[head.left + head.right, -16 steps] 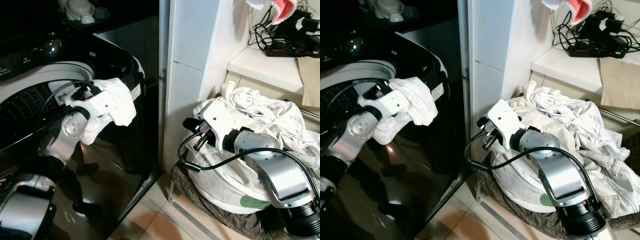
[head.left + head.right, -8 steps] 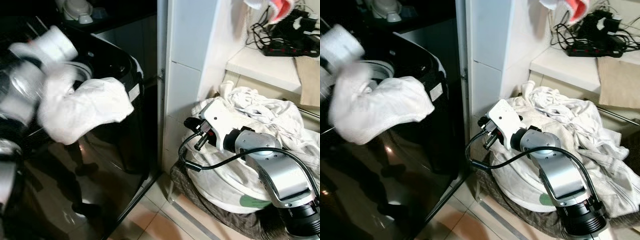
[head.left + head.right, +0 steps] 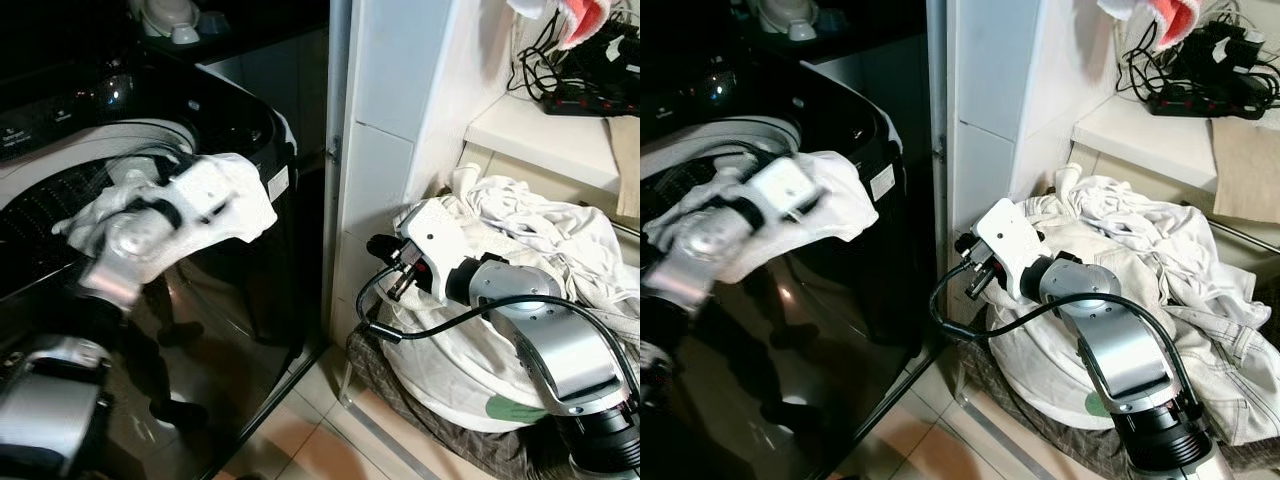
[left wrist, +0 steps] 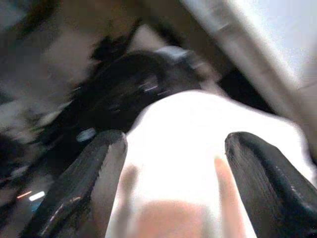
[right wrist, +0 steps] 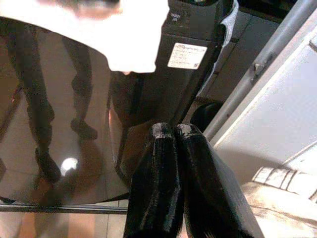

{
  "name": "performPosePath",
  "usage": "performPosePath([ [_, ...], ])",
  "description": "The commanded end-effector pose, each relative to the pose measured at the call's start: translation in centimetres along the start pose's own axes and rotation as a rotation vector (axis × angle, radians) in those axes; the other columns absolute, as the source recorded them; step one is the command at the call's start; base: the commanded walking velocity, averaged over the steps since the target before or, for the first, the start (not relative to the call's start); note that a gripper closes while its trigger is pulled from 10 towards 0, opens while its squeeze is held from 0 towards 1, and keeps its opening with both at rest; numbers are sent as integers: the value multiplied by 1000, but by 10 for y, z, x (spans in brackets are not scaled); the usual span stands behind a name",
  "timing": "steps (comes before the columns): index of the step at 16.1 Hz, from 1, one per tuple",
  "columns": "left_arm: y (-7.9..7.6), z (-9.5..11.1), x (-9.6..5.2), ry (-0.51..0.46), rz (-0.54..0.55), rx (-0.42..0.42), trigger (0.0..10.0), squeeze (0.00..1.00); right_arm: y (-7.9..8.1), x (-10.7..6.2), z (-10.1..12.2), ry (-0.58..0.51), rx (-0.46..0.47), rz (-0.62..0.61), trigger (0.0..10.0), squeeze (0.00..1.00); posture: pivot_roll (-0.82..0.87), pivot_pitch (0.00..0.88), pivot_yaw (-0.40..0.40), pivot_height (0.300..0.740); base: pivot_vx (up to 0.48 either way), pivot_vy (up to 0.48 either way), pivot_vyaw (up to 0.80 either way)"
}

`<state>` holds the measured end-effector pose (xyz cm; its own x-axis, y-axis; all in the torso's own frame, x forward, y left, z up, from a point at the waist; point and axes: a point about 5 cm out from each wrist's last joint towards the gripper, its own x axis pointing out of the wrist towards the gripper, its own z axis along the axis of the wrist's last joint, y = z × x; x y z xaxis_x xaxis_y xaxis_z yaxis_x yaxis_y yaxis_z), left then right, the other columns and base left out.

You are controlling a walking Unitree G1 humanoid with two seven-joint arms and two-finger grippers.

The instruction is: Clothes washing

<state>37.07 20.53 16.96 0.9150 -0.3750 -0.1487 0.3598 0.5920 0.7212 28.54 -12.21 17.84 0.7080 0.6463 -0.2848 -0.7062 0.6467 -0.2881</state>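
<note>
Right arm extends low over the pile of white laundry [image 3: 540, 240], which sits heaped in a dark basket [image 3: 440, 425] on the tiled floor [image 3: 310, 440]. Right gripper [image 5: 181, 148] has its 2 black fingers pressed together with nothing between them, and it points toward the lower front corner of the black washing machine [image 3: 230, 290], just beside the white wall corner [image 3: 385, 150].

Left arm is raised over the machine's front rim. Left gripper [image 4: 173, 163] stands with fingers spread wide, a white cloth [image 3: 235, 195] lying between them. The wrist view is blurred, so whether the fingers actually press the cloth is uncertain. The cloth drapes over the rim at the edge of the open drum [image 3: 60, 200], part hanging down the glossy front.

Farther back, a white shelf [image 3: 550, 135] carries a black power strip with tangled cables [image 3: 590, 85].
</note>
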Motion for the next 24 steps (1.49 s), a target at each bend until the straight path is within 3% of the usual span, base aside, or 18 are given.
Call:
performPosePath([
  [1, -13, 0, 1, -10, -65, -23, 10000, 0, 0, 0, 4, -10, -7, 8, 10000, 0, -50, 0, 35, 740, 0, 0, 0],
  [2, -17, 1, 2, -19, -86, -33, 10000, 0, 0, 0, 4, -9, -7, 8, 10000, 0, -51, 0, 37, 740, 0, 0, 0],
  [4, -26, -8, 3, 42, -110, 109, 10000, 0, 1, 0, 4, -9, -11, 13, 10000, 0, -55, 0, 40, 740, 0, 0, 0],
  [7, -20, -18, 3, 123, -24, 190, 10000, 0, 2, 0, 4, -8, -16, 16, 10000, 0, -56, 0, 43, 740, 0, 0, 0],
  [12, -3, -19, 5, 162, 97, 326, 10000, 0, 5, -1, 4, -4, -11, 46, 10000, 0, -55, 0, 45, 740, 0, 0, 0],
  [16, 24, -22, 0, 201, 173, 366, 10000, 0, 40, -16, 0, 13, 73, 349, 10000, 0, -53, 0, 47, 740, 0, 0, 0],
  [19, 53, -17, -5, 221, 265, 399, 10000, 0, 40, -17, 2, 1, 77, 351, 10000, 0, -55, 0, 52, 740, 0, 0, 0],
  [20, 74, -10, -9, 224, 328, 428, 10000, 0, 37, -18, 6, -17, 81, 336, 10000, 0, -55, 0, 52, 740, 0, 0, 0],
  [21, 82, -7, -10, 221, 355, 445, 10000, 0, 35, -19, 7, -24, 83, 328, 10000, 0, -55, 0, 52, 740, 0, 0, 0],
  [24, 120, 5, -24, 233, 557, 493, 10000, 0, 29, -18, 8, -25, 76, 287, 10000, 0, -55, 0, 55, 740, 0, 0, 0],
])
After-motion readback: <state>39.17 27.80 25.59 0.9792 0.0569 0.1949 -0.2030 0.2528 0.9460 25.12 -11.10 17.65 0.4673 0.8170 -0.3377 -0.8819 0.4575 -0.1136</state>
